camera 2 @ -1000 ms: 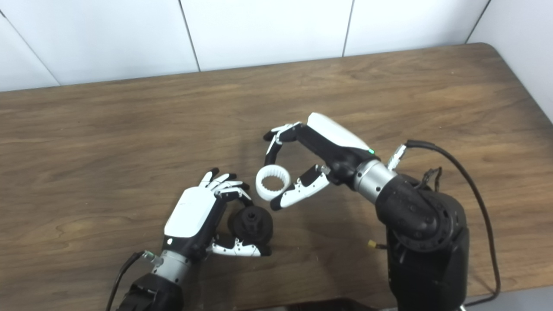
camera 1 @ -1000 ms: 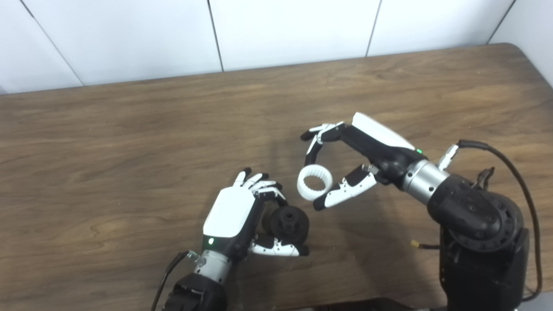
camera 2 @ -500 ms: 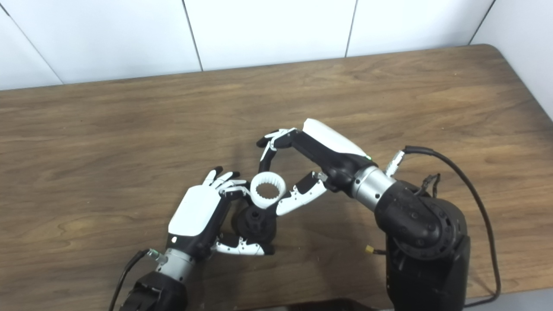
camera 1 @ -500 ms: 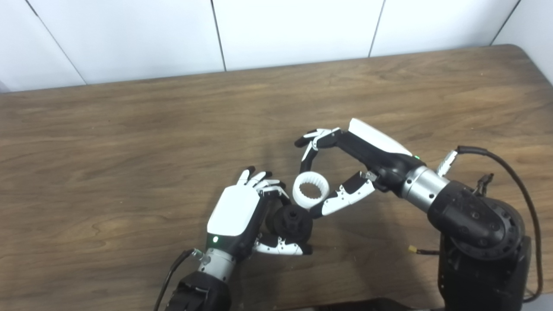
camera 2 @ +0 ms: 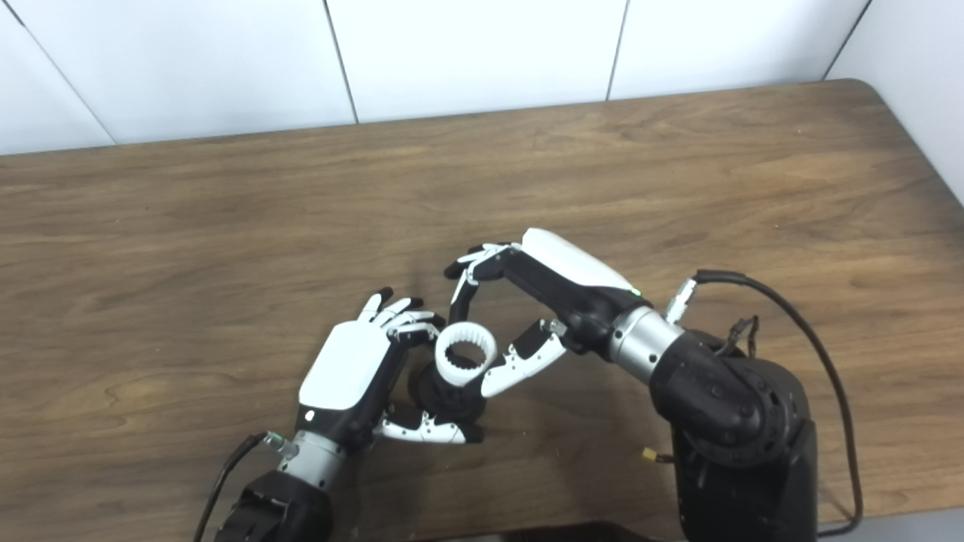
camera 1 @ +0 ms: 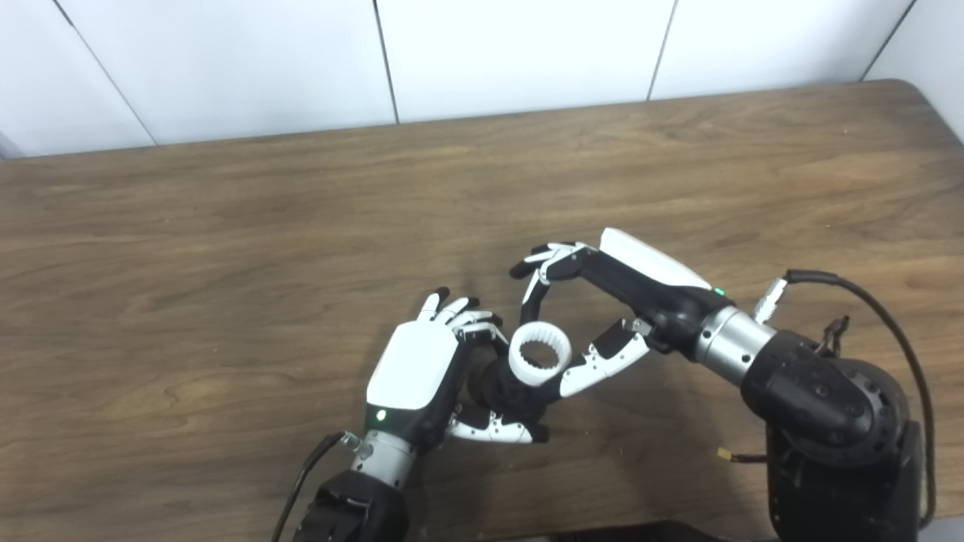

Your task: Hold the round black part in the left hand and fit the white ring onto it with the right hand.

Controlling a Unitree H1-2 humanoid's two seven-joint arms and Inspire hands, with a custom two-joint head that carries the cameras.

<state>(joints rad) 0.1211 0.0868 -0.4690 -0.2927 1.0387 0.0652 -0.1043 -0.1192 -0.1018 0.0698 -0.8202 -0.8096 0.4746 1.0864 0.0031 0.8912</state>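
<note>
Left robot hand [camera 1: 422, 369]: grasping the round black part [camera 1: 506, 391], fingers curled over its far side and thumb under its near side. This leaves the part's face open toward the right.
Round black part: held low over the tabletop [camera 1: 226, 226], near the front edge. It serves as the fixed base for the fit.
Right robot hand [camera 1: 602, 316]: grasping the white ring [camera 1: 539, 354] by its outer rim, a finger on the far side and the thumb on the near side. The toothed bore stays clear.
White ring: overlaps the top of the black part in both views. Seating cannot be confirmed.
Step in hand: judged to be alignment of the bore with the part's hub.
Risk: a tilted ring is likely to jam.
</note>
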